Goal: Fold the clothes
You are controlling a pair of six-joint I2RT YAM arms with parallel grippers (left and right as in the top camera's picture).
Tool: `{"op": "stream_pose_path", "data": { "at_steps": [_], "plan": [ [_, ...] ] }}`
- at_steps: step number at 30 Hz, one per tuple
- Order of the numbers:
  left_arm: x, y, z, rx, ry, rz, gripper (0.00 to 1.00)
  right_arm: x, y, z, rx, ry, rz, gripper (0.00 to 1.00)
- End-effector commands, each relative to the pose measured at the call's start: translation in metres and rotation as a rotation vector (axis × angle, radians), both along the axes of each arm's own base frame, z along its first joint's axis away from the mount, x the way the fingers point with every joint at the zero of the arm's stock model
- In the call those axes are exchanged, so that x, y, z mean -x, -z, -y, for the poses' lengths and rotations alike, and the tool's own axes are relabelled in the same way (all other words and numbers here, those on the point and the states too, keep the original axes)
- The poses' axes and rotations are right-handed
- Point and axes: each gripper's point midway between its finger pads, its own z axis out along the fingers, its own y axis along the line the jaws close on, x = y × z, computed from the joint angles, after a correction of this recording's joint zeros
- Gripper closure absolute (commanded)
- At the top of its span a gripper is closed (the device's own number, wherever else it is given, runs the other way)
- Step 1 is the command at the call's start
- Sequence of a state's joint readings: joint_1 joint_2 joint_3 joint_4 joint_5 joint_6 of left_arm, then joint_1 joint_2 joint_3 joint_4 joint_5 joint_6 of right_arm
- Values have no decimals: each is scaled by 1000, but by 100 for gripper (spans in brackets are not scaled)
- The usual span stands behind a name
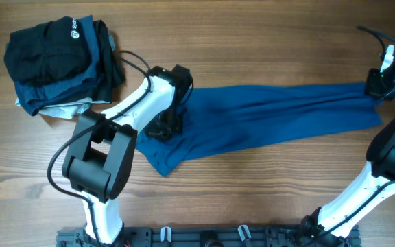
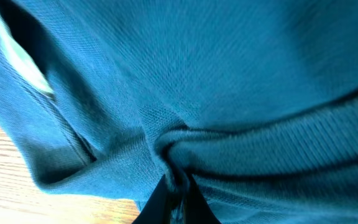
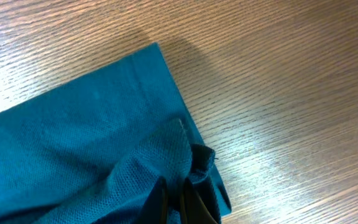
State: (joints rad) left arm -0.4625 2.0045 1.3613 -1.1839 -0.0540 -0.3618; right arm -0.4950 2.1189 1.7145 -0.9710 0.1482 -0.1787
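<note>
The clothes (image 1: 273,113), a medium-blue shirt, lie stretched in a long band across the table from centre-left to the right edge. My left gripper (image 1: 164,125) is shut on a bunched fold at the shirt's left end; in the left wrist view the blue fabric (image 2: 216,93) fills the frame and gathers into the left gripper (image 2: 178,186). My right gripper (image 1: 377,88) is shut on the shirt's right end. The right wrist view shows the blue shirt (image 3: 92,130) with its corner pinched in the right gripper (image 3: 180,196).
A pile of black and dark folded garments (image 1: 60,58) with a small white logo sits at the back left. Bare wooden table (image 1: 266,185) lies in front of the shirt and behind it.
</note>
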Motion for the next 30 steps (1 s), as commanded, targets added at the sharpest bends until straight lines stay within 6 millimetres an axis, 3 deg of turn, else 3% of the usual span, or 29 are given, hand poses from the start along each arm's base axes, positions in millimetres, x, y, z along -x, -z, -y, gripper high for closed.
{"op": "stream_pose_path", "data": {
  "at_steps": [1,6,12,13,15,17,19,23,25,27,30],
  "plan": [
    [8,2,-6,-14,-25,-18,96,10,3,12,34,49,-7,96],
    [14,0,-10,-27,-25,-46,96,20,19,19,35,72,-9,96],
    [22,-2,-11,-32,-28,-80,96,26,20,20,22,109,-19,95],
    [23,-2,-11,-30,-29,-85,96,26,20,20,23,108,-19,92],
    [25,-4,-11,-29,-31,-97,96,24,20,21,28,106,-11,52],
    [25,-9,-11,-28,-18,-103,96,17,12,25,41,107,15,52],
    [17,-24,-7,-19,2,-99,96,3,-9,27,40,100,69,51],
    [-19,-79,12,39,6,21,91,-35,-71,-17,-151,0,272,46],
    [-36,-103,20,75,7,92,76,-44,-98,-49,-222,-117,346,45],
    [-43,-113,25,97,6,127,59,-49,-118,-78,-265,-214,388,45],
    [-43,-110,34,143,-2,114,62,-51,-122,-117,-299,-297,364,45]
  ]
}}
